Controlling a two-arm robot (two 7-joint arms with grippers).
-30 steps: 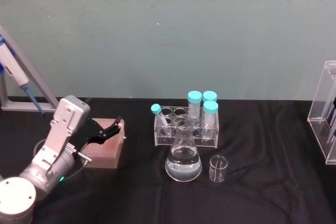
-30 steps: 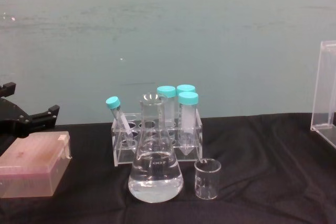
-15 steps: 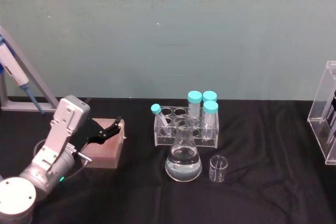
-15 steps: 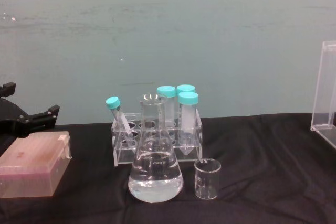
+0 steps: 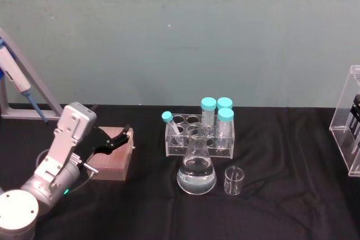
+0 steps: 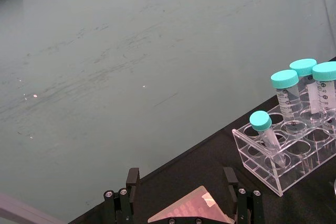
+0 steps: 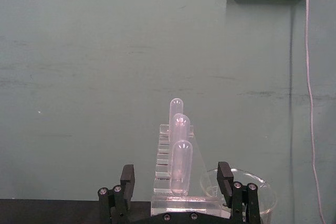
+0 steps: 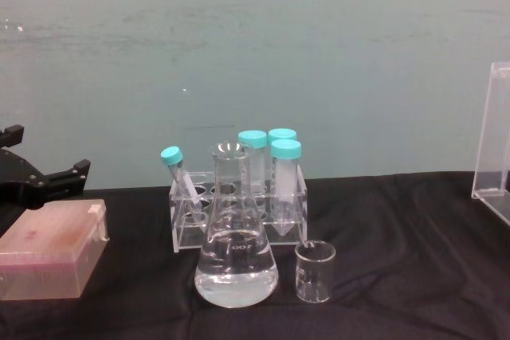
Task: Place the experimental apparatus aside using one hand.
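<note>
The experimental apparatus stands on the black table: a conical flask (image 5: pixel 196 168) (image 8: pixel 236 252) holding clear liquid, a small beaker (image 5: pixel 233 181) (image 8: pixel 315 271) just to its right, and a tall acrylic stand (image 5: pixel 349 121) (image 8: pixel 492 137) at the far right edge. In the right wrist view the stand (image 7: pixel 176 182), holding plastic pipettes (image 7: pixel 181 163), sits straight ahead between the open fingers of my right gripper (image 7: pixel 176 182), which holds nothing. My left gripper (image 5: pixel 119 137) (image 8: pixel 44 153) (image 6: pixel 181 187) hangs open over a pink box at the left.
A clear rack (image 5: pixel 199 136) (image 8: pixel 239 212) (image 6: pixel 286 153) with teal-capped tubes stands right behind the flask. The pink box (image 5: pixel 111 158) (image 8: pixel 49 256) lies at the left. A pipettor on a stand (image 5: pixel 19 91) is at the far left. A clear glass vessel (image 7: pixel 247 192) sits beside the acrylic stand.
The labware and the left arm have not moved. A dark shape seen through the acrylic stand at the head view's right edge shifts slightly.
</note>
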